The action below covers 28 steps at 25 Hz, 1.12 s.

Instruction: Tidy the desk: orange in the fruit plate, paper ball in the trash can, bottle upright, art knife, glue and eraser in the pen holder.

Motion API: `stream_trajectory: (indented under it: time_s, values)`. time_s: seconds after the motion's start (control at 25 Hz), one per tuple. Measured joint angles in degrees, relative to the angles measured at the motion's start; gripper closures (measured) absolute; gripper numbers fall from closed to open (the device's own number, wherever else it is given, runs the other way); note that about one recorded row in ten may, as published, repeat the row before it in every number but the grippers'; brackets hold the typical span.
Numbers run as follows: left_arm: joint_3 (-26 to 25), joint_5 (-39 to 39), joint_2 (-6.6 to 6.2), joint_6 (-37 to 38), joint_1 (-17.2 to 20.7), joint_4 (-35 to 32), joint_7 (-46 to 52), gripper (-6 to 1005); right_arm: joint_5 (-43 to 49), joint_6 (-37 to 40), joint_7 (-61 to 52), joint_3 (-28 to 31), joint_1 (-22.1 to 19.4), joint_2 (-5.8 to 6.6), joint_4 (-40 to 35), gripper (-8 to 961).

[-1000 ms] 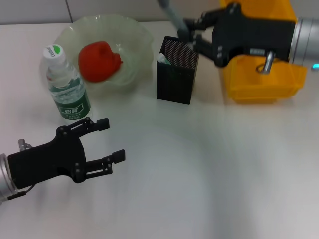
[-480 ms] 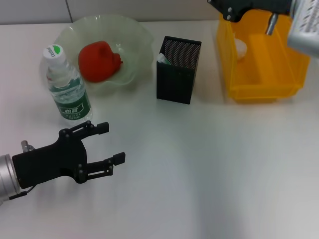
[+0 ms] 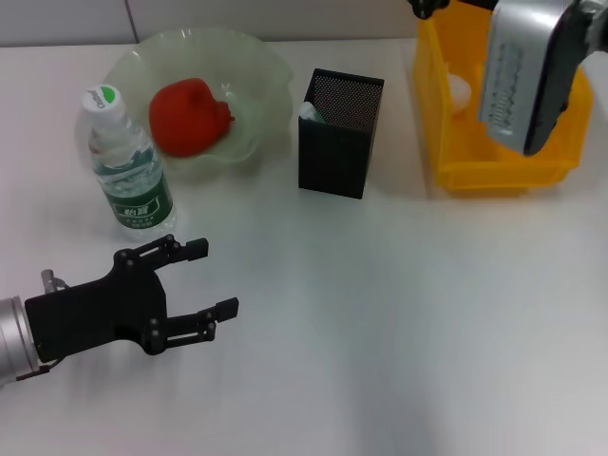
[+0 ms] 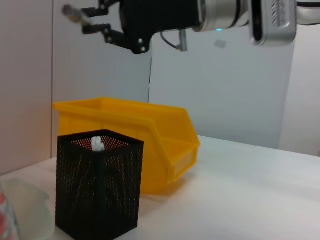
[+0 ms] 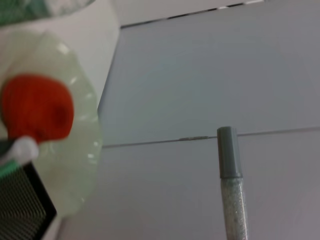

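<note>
Right gripper (image 4: pixel 92 22) raised high above the yellow bin (image 3: pixel 503 142), fingers clamped on the glue stick (image 5: pixel 231 190); pen holder (image 3: pixel 337 133) on the table beside the bin. Left gripper (image 3: pixel 204 280) spread wide, low over the table near the upright bottle (image 3: pixel 123 161).

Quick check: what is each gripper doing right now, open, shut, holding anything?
Left gripper: open, empty, low over the table near the bottle.
Right gripper: shut on the glue stick, raised above the yellow bin.

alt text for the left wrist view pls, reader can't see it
A black mesh pen holder stands on a white desk in front of a yellow bin. High above them the right gripper holds a slim grey-tipped stick, against a pale wall.
</note>
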State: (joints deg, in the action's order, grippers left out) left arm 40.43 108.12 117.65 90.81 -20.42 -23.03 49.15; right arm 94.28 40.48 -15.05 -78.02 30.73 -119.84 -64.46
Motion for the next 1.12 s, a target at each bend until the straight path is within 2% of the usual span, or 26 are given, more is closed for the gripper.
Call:
stream_trajectory:
  time_s: [0.04,0.08,0.2,0.24,0.36,0.6,0.76,0.92,1.12]
  values:
    - [0.0,0.0,0.1,0.0,0.0,-0.1,-0.7,153,-1.8,-1.3,6.1,-0.7,-0.3,-0.04,-0.2,815]
    - [0.0,0.0,0.1,0.0,0.0,-0.1,-0.7,153,-1.8,-1.3,6.1,-0.7,-0.3,-0.04,-0.2,815]
    - [0.0,0.0,0.17,-0.2,0.0,-0.1,-1.9,153,-5.4,-2.1,16.1,-1.0,-1.3,-0.05,-0.6,815]
    - [0.0,0.1,0.2,-0.2,0.1,-0.1,-2.5,153,-8.7,-2.1,22.2,-1.2,-2.6,-0.05,-1.2,815]
    - [-0.5,-0.1,0.39,-0.4,0.6,0.0,-3.3,153,-13.4,-1.3,29.2,-1.3,-4.6,-0.05,-1.9,815]
    - [-0.6,-0.5,0.4,-0.8,0.9,0.2,-3.2,153,-18.7,2.7,37.4,-1.1,-7.8,0.23,-1.9,814]
    - [-0.8,-0.5,0.39,-0.6,1.2,0.2,-2.8,153,-23.3,4.7,48.2,-1.8,-11.6,0.06,-2.4,814]
    - [-1.5,-0.7,0.38,-0.7,1.1,0.5,-2.7,153,-25.6,4.5,55.6,-2.2,-13.1,0.09,-2.5,814]
    - [-1.6,-0.7,0.42,-0.7,1.1,0.5,-2.6,152,-25.7,4.3,59.6,-2.1,-13.8,0.09,-2.2,816]
